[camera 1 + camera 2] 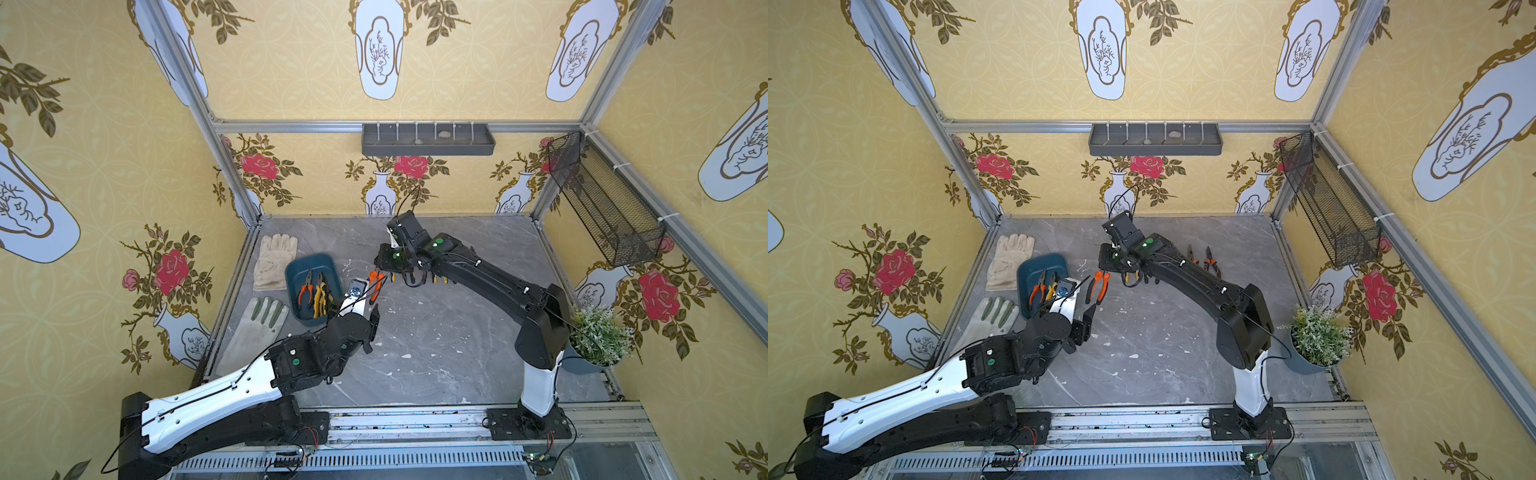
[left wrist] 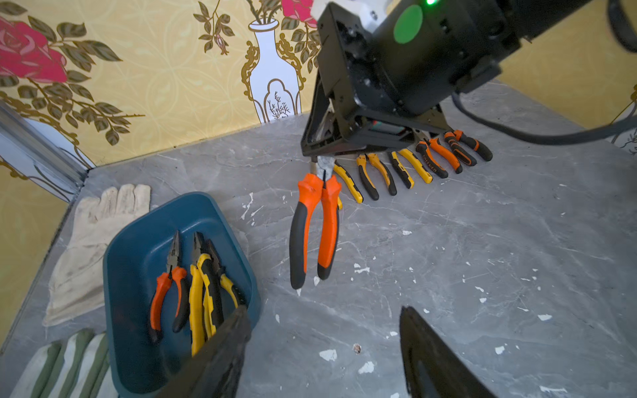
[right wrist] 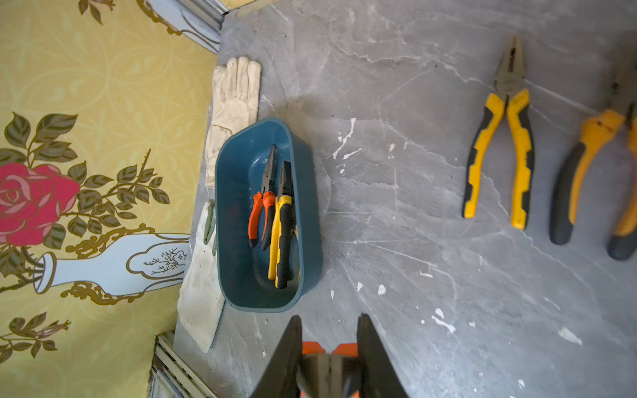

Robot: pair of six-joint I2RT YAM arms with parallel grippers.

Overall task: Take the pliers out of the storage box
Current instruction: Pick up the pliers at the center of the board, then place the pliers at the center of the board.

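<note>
The right gripper is clamped on the grey metal head of the orange-handled pliers. Their two handles hang free at the centre of the left wrist view, outside the storage box. The left gripper has its jaws spread wide with nothing between them. Its fingers enter from the bottom edge of that frame, and one overlaps the box's near corner. The teal box lies at lower left on the grey table and holds an orange long-nose pair and two yellow-handled pairs. A row of pliers, five in all, lies on the table at upper right, partly behind the right gripper. Two gloves lie left of the box.
</note>
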